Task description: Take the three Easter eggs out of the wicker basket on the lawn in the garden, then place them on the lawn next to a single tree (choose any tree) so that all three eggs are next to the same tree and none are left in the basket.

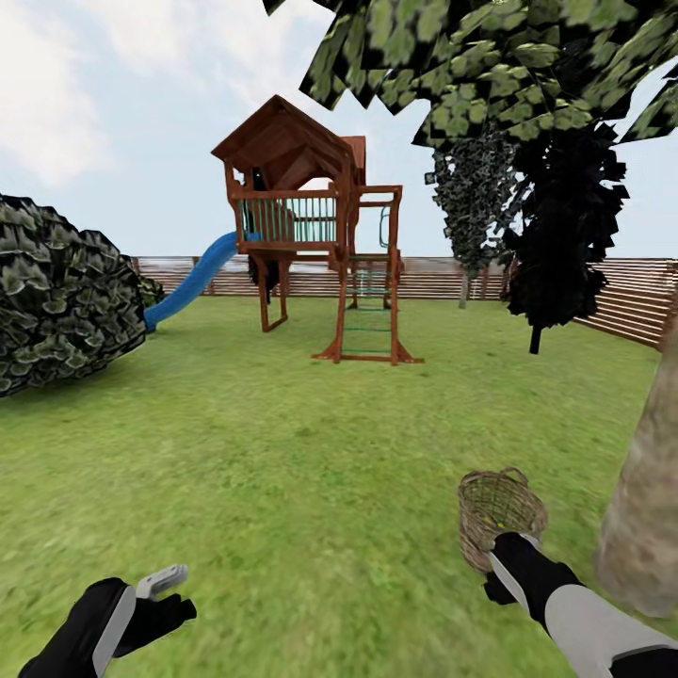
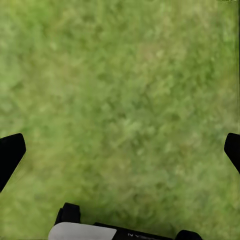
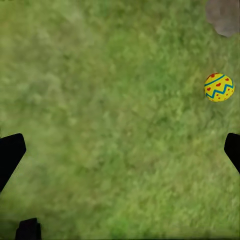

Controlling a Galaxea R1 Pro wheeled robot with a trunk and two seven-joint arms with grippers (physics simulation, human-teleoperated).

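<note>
The wicker basket (image 1: 499, 513) stands on the lawn (image 1: 311, 452) at the lower right, and a small yellow patch shows inside it. Just right of it rises the pale trunk of the tree (image 1: 650, 508). In the right wrist view one Easter egg (image 3: 219, 87), yellow with red dots and a blue zigzag, lies on the grass near the trunk's base (image 3: 225, 15). My right gripper (image 3: 120, 150) hangs open over bare grass, apart from the egg, and its arm (image 1: 537, 579) reaches in beside the basket. My left gripper (image 2: 120, 150) is open over grass too, at the lower left (image 1: 165, 584).
A wooden play tower (image 1: 315, 226) with a blue slide (image 1: 188, 282) stands mid-lawn. A large dark bush (image 1: 56, 301) sits at the left. Dark narrow trees (image 1: 560, 235) and a slatted fence (image 1: 631, 297) line the far right. Open grass stretches ahead.
</note>
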